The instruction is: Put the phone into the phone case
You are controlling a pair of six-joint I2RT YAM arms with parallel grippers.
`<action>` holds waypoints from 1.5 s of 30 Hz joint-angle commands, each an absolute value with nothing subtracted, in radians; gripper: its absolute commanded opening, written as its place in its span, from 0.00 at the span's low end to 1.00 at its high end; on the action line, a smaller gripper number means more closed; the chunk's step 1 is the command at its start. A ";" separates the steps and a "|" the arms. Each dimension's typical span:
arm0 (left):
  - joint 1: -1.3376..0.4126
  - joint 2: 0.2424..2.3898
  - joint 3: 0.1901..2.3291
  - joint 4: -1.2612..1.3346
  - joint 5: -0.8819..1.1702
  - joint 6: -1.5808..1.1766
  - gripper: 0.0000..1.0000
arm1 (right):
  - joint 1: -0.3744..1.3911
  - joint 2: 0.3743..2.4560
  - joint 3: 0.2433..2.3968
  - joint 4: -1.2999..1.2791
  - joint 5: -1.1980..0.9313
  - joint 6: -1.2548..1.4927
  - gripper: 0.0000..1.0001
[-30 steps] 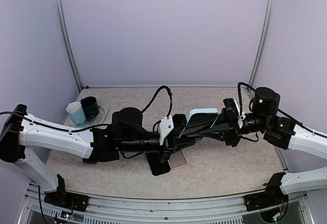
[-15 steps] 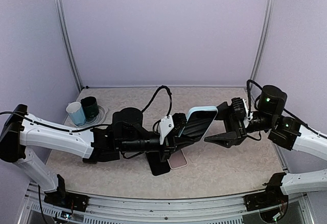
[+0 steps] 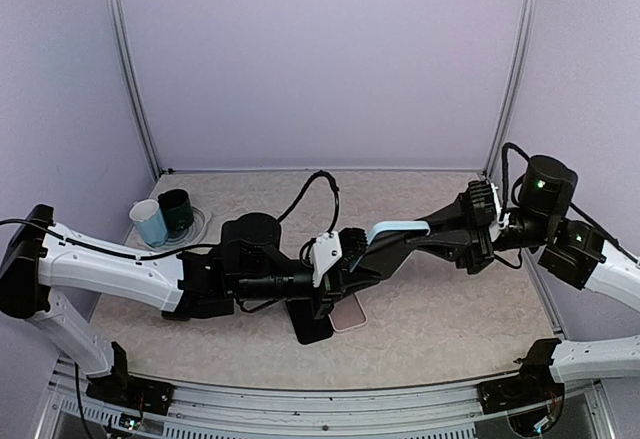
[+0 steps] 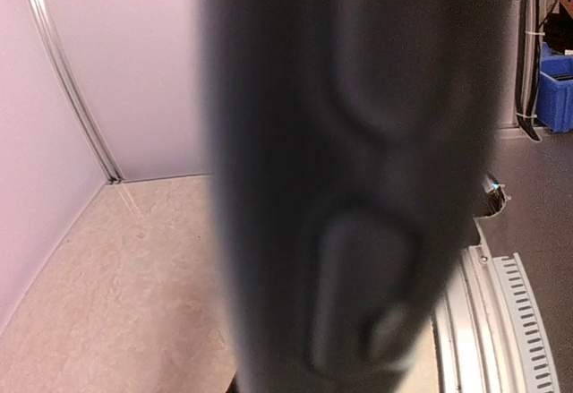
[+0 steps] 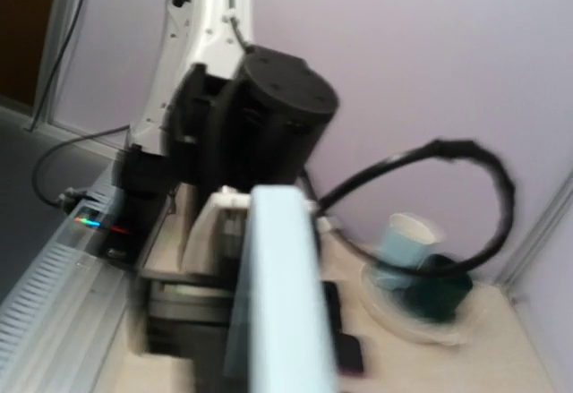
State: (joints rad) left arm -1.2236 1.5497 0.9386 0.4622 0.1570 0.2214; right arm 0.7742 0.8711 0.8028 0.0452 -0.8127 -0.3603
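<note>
The light blue phone case (image 3: 395, 229) hangs above the table between my two arms, tilted with its dark face showing to the top camera. My left gripper (image 3: 352, 257) is shut on its lower left end. My right gripper (image 3: 418, 239) is shut on its right end, its dark fingers lying along the case. The phone is not told apart from the black fingers under the case. In the right wrist view the phone case (image 5: 279, 303) rises as a pale blue strip toward the left arm. A dark blurred mass (image 4: 358, 187) fills the left wrist view and hides the fingers.
Under the held case, a flat black item (image 3: 312, 329) and a pale pink item (image 3: 350, 314) lie on the table. At the far left a light blue cup (image 3: 148, 223) and a dark green cup (image 3: 176, 211) stand on a clear plate (image 3: 197, 229). Purple walls close in the table.
My right gripper let go of the case, opened and drew back, then came back onto its right end. The case is still tilted with its dark face showing.
</note>
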 commanded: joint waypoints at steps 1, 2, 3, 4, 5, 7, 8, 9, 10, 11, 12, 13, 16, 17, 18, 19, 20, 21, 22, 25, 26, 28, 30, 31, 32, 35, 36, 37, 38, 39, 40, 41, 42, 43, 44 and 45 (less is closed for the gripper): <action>-1.229 1.536 0.937 0.486 0.134 0.228 0.00 | 0.778 0.851 0.848 0.006 -0.810 -0.423 0.00; -1.229 1.537 0.936 0.487 0.127 0.229 0.00 | 0.779 0.851 0.846 0.006 -0.812 -0.422 0.00; -1.231 1.537 0.934 0.490 0.119 0.233 0.00 | 0.779 0.851 0.847 -0.010 -0.815 -0.425 0.00; -1.234 1.538 0.933 0.490 0.113 0.234 0.00 | 0.779 0.852 0.846 -0.018 -0.821 -0.429 0.00; -1.236 1.537 0.933 0.490 0.107 0.238 0.00 | 0.779 0.853 0.846 -0.024 -0.827 -0.432 0.00; -1.242 1.541 0.936 0.491 0.100 0.244 0.00 | 0.779 0.855 0.847 -0.030 -0.839 -0.434 0.00; -1.244 1.543 0.938 0.492 0.096 0.245 0.00 | 0.779 0.855 0.848 -0.031 -0.843 -0.434 0.00; -1.247 1.545 0.941 0.492 0.092 0.247 0.00 | 0.779 0.855 0.848 -0.031 -0.844 -0.434 0.00; -1.250 1.548 0.943 0.494 0.086 0.247 0.00 | 0.779 0.856 0.847 -0.030 -0.844 -0.433 0.00; -1.251 1.550 0.946 0.493 0.083 0.247 0.03 | 0.779 0.857 0.844 -0.027 -0.844 -0.433 0.00; -1.254 1.552 0.948 0.491 0.082 0.247 0.10 | 0.779 0.860 0.844 -0.025 -0.846 -0.432 0.00; -1.257 1.554 0.953 0.492 0.078 0.246 0.27 | 0.780 0.861 0.842 -0.023 -0.849 -0.430 0.00; -1.265 1.557 0.977 0.471 0.067 0.251 0.58 | 0.779 0.869 0.839 -0.023 -0.856 -0.426 0.00; -1.267 1.555 0.987 0.455 0.059 0.252 0.59 | 0.779 0.871 0.839 -0.025 -0.855 -0.426 0.00; -1.267 1.554 0.996 0.446 0.050 0.250 0.59 | 0.778 0.870 0.839 -0.027 -0.854 -0.426 0.00; -1.267 1.553 1.001 0.437 0.039 0.251 0.59 | 0.778 0.869 0.838 -0.027 -0.853 -0.426 0.00; -1.267 1.551 1.004 0.430 0.035 0.255 0.58 | 0.779 0.867 0.836 -0.026 -0.852 -0.426 0.00; -1.267 1.550 1.005 0.427 0.034 0.257 0.55 | 0.779 0.866 0.835 -0.024 -0.852 -0.426 0.00; -1.267 1.548 1.005 0.426 0.035 0.257 0.52 | 0.779 0.865 0.832 -0.024 -0.854 -0.426 0.00; -1.267 1.548 1.008 0.423 0.043 0.255 0.35 | 0.779 0.868 0.830 -0.021 -0.854 -0.426 0.00; -1.267 1.549 1.010 0.423 0.045 0.253 0.29 | 0.779 0.869 0.830 -0.023 -0.854 -0.426 0.00; -1.269 1.549 1.014 0.425 0.041 0.250 0.16 | 0.779 0.870 0.830 -0.024 -0.856 -0.425 0.00; -1.271 1.549 1.015 0.427 0.039 0.250 0.03 | 0.778 0.870 0.830 -0.025 -0.856 -0.425 0.00; -1.272 1.548 1.015 0.429 0.038 0.248 0.00 | 0.779 0.868 0.830 -0.025 -0.856 -0.425 0.00; -1.272 1.549 1.015 0.431 0.038 0.245 0.00 | 0.779 0.868 0.830 -0.025 -0.856 -0.425 0.00; -1.272 1.546 1.010 0.450 0.016 0.234 0.00 | 0.779 0.872 0.823 -0.013 -0.857 -0.418 0.00; -1.272 1.547 1.007 0.461 0.005 0.228 0.00 | 0.779 0.875 0.817 -0.005 -0.846 -0.410 0.00; -1.272 1.546 1.002 0.476 -0.016 0.221 0.00 | 0.779 0.877 0.808 0.012 -0.832 -0.390 0.13; -1.272 1.545 0.996 0.496 -0.028 0.212 0.00 | 0.779 0.878 0.795 0.039 -0.813 -0.368 0.32; -1.272 1.544 0.988 0.517 -0.026 0.202 0.00 | 0.779 0.880 0.779 0.072 -0.798 -0.336 0.47; -1.272 1.539 0.979 0.538 -0.012 0.197 0.00 | 0.778 0.882 0.758 0.102 -0.785 -0.312 0.59; -1.272 1.535 0.969 0.555 0.008 0.192 0.00 | 0.779 0.885 0.743 0.128 -0.778 -0.291 0.67; -1.272 1.528 0.959 0.575 0.036 0.186 0.00 | 0.779 0.891 0.731 0.143 -0.775 -0.277 0.72; -1.272 1.522 0.951 0.593 0.057 0.181 0.00 | 0.779 0.898 0.723 0.155 -0.773 -0.259 0.74; -1.272 1.511 0.943 0.607 0.075 0.175 0.00 | 0.779 0.907 0.719 0.160 -0.774 -0.246 0.75; -1.272 1.504 0.936 0.618 0.088 0.171 0.00 | 0.779 0.916 0.716 0.163 -0.781 -0.231 0.74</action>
